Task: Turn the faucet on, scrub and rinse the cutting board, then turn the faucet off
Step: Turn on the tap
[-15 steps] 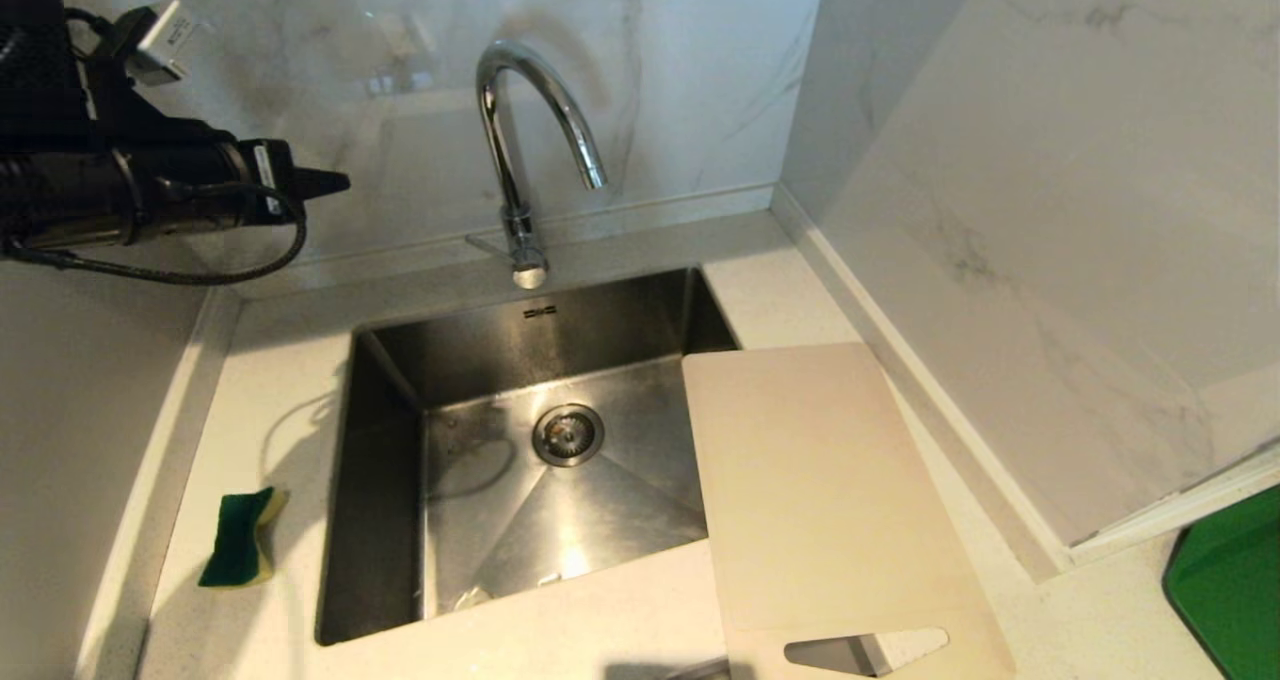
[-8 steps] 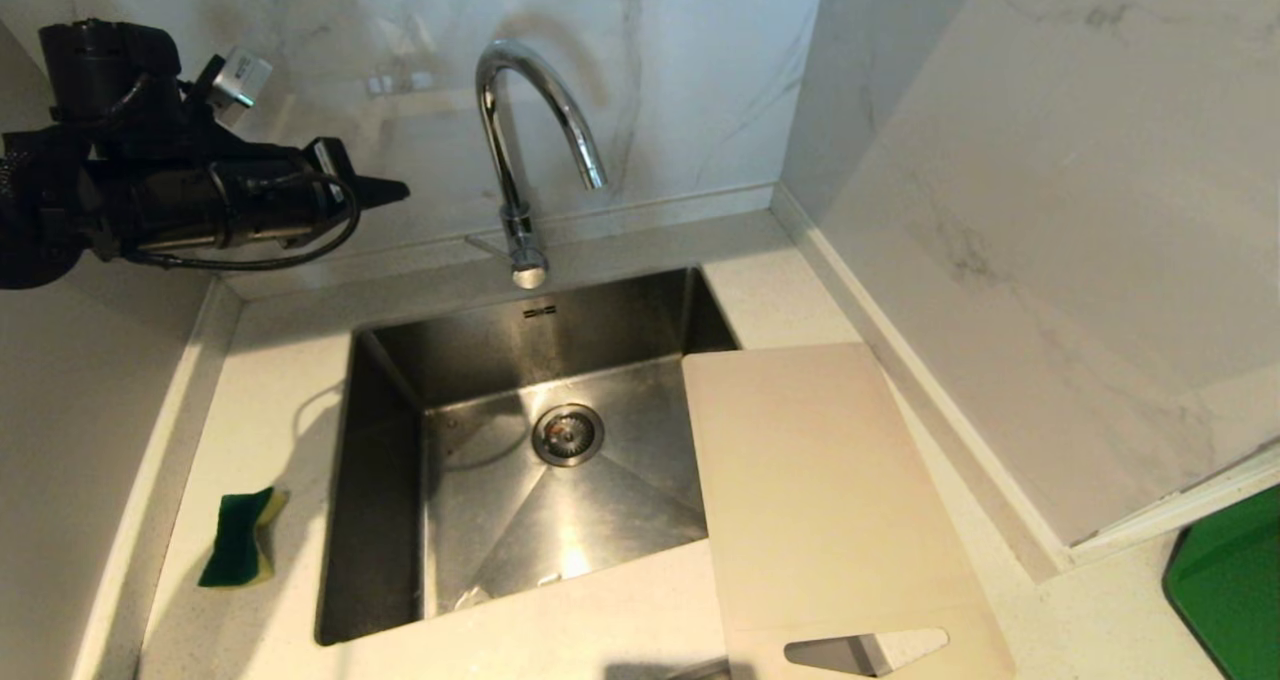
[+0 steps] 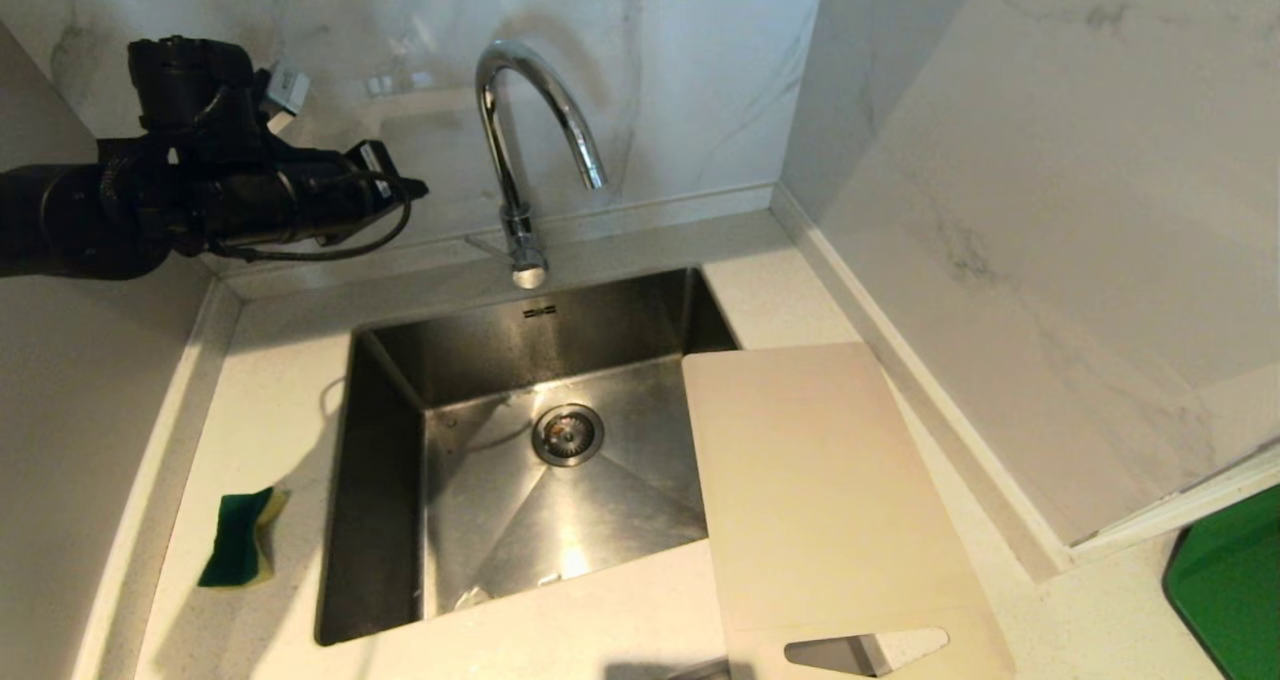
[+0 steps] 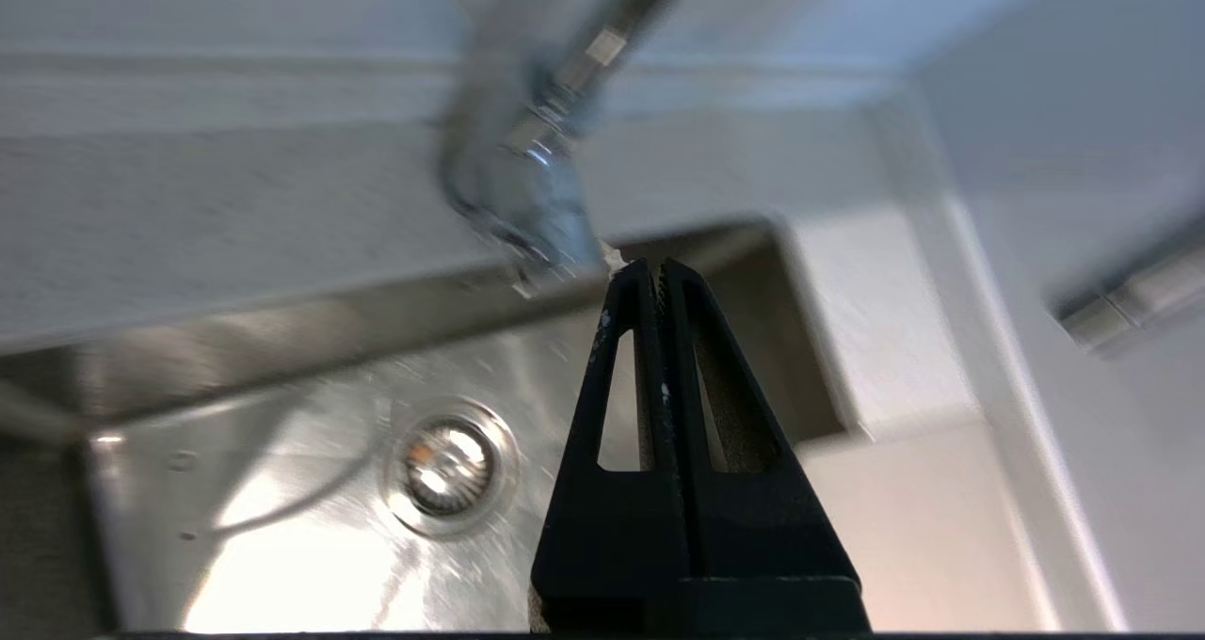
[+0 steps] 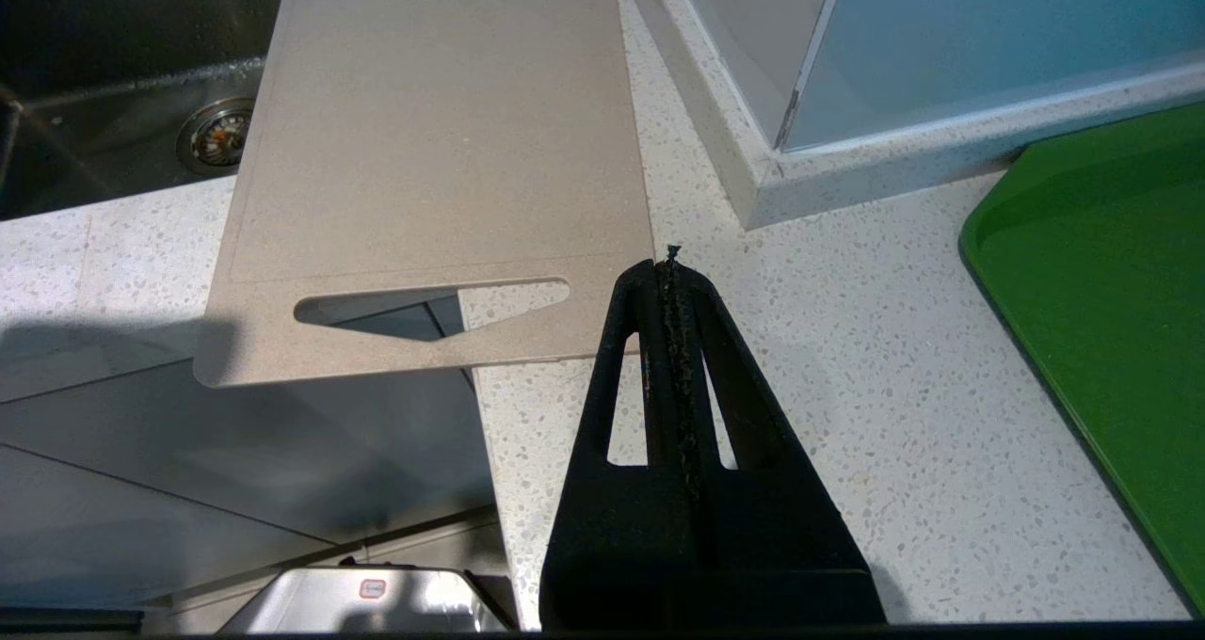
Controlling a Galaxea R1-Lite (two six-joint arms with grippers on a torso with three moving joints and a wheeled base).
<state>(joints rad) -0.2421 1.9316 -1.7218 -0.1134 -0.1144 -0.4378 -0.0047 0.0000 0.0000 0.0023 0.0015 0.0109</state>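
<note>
Inside, sink (image 3: 390,480) holds only drain strainer (image 3: 568,434).

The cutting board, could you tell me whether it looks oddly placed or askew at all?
Yes. The cutting board lies askew beside the sink, its far corner jutting over the basin and its handle end overhanging the countertop front edge. It is not damaged, and nothing looks spilled.

Faucet: your arched chrome gooseneck faucet (image 3: 520,150) is shiny silver.
Board: your flat plastic cutting board (image 3: 820,490) is beige-white.
Sponge: your rectangular foam sponge (image 3: 240,537) is green and yellow.
</note>
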